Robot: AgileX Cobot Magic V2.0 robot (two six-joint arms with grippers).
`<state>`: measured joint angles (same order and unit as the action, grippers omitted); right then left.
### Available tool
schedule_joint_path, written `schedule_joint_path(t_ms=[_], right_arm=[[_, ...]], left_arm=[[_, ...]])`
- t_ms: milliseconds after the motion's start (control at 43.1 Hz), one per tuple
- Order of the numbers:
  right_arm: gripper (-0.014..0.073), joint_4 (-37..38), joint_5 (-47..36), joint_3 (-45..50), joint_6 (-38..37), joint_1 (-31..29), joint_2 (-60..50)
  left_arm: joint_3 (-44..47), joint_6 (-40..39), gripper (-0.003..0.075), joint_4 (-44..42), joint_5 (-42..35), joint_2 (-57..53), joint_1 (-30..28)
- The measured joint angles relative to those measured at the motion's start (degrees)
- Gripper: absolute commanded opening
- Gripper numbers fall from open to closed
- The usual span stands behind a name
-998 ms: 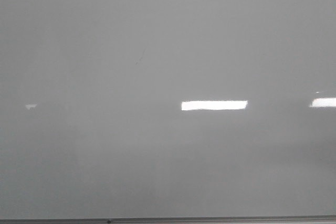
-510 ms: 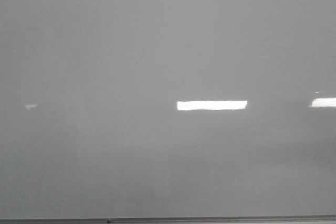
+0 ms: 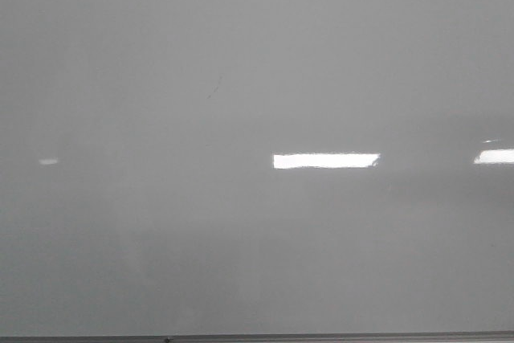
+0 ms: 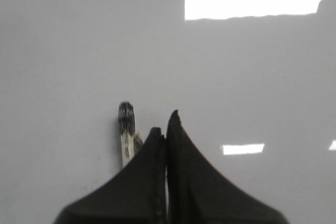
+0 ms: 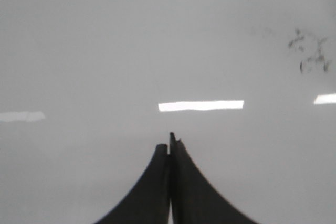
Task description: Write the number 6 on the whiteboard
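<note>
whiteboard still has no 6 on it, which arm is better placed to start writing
Left, most likely. The left gripper is shut with what looks like a marker beside its fingers, over the whiteboard. The right gripper is shut and empty.

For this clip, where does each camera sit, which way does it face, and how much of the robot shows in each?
Front view: faces the whiteboard head-on, metal lower edge at bottom; no arm shows; faint scratch, no 6 yet.
Left wrist view: on the left arm, facing the board; left gripper closed, with a marker beside it.
Right wrist view: on the right arm, facing the board; right gripper closed, dark smudges nearby.
Shared: the glossy board with bright light reflections.
</note>
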<state>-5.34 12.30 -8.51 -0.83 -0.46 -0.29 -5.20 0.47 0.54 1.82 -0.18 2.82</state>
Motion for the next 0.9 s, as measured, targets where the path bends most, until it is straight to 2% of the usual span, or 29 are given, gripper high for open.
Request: schedule_joint_path(t_ms=[232,394,464,510,557,580,626,650,696,719,789,905], right_arm=[[-0.0058,-0.07,6.69,-13.52,0.00,0.00,11.87],[-0.0055,-0.07,6.69,-16.07,0.00,0.00,18.20],[-0.0005,-0.07,7.11,-16.13,0.00,0.00,18.95],[0.0046,-0.07,7.36,-16.13,0.00,0.00,19.08],[0.0157,-0.07,7.49,-16.13,0.00,0.00,19.11],[0.0188,-0.07,7.61,-16.13,0.00,0.00,19.21],[0.0306,-0.07,7.61,-16.13,0.00,0.00,19.21],[0.0356,-0.07,7.61,-16.13,0.00,0.00,19.21],[0.0445,-0.07,7.61,-16.13,0.00,0.00,19.21],[0.0495,-0.07,7.61,-16.13,0.00,0.00,19.21],[0.0568,-0.07,7.85,-16.13,0.00,0.00,19.21],[0.0591,-0.07,7.84,-16.13,0.00,0.00,19.21]], left_arm=[[-12.37,0.00,-0.0020,-2.46,8.12,10.95,0.00],[-15.35,0.00,-0.0019,-3.24,10.13,18.31,0.00],[-15.57,0.00,0.0004,-3.33,10.13,19.66,0.00],[-15.57,0.00,0.0062,-3.33,10.13,19.84,0.00],[-15.57,0.00,0.0139,-3.33,10.13,19.96,0.00],[-15.57,0.00,0.0187,-3.33,10.02,19.96,0.00],[-15.57,0.00,0.0311,-3.33,10.01,19.96,0.00],[-15.57,0.00,0.0347,-3.33,10.01,19.96,0.00],[-15.57,0.00,0.0475,-3.33,10.01,19.96,0.00],[-15.57,0.00,0.0501,-3.33,10.01,19.96,0.00],[-15.57,0.00,0.0576,-3.33,10.01,19.96,0.00],[-15.35,0.00,0.0573,-3.48,9.88,20.07,0.00]])
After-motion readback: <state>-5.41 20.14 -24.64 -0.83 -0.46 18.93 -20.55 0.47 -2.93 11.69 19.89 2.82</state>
